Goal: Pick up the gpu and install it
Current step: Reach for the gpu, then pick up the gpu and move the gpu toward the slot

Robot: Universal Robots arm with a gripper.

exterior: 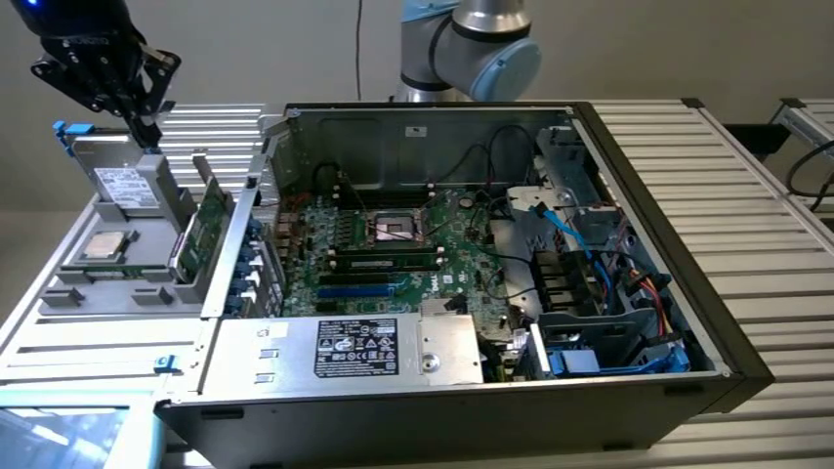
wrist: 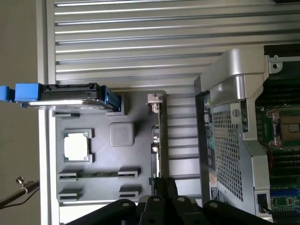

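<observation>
The gpu [exterior: 198, 233] stands on edge in a slot of the grey parts holder [exterior: 124, 285] at the exterior view's left, its silver end bracket [exterior: 203, 168] pointing up and back. In the wrist view the gpu [wrist: 160, 140] is a thin edge-on strip, with the bracket [wrist: 154, 99] at its far end. My gripper [exterior: 144, 129] hangs above the holder's back corner, over the hard drive and clear of the gpu. In the wrist view the gripper [wrist: 165, 185] lines up with the near end of the card. It holds nothing that I can see.
The open computer case [exterior: 678, 293] lies beside the holder, with the green motherboard [exterior: 391, 239] and a silver power supply [exterior: 352, 347] inside. On the holder are a hard drive in a blue caddy [exterior: 124, 184] and a CPU [exterior: 104, 248]. Ribbed aluminium table [wrist: 131, 42] surrounds everything.
</observation>
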